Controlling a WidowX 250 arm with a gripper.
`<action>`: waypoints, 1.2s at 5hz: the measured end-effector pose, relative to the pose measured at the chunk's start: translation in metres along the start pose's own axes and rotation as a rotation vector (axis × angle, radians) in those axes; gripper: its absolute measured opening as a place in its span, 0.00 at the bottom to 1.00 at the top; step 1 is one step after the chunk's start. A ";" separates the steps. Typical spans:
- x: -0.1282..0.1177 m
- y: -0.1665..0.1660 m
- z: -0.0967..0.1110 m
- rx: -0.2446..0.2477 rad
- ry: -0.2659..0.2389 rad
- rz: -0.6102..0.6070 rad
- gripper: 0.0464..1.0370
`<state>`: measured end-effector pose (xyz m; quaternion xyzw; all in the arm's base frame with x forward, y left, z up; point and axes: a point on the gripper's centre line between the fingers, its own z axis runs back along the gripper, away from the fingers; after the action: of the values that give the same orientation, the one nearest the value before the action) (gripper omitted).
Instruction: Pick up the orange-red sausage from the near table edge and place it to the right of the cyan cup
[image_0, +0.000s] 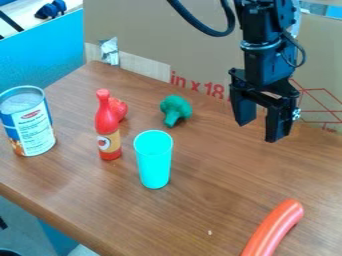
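From my remote station I see a toy broccoli (176, 108) lying on the brown tabletop (214, 182), toward the far side and a little left of the middle. It is dark green, with a rounded, bumpy head pointing to the far side and a short, smooth stem pointing nearer to me. On the near side of it, slightly left and apart from it, I have a plain turquoise cup (153, 162), tall, upright, mouth up, narrowing toward its base.
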<state>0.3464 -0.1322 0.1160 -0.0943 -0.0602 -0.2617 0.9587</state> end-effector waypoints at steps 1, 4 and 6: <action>-0.006 -0.001 -0.016 -0.012 0.043 0.004 0.97; -0.037 -0.089 -0.037 -0.065 0.072 -0.233 0.97; -0.038 -0.099 -0.060 -0.035 0.227 -0.291 0.97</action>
<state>0.2669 -0.2094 0.0656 -0.0710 0.0399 -0.4075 0.9096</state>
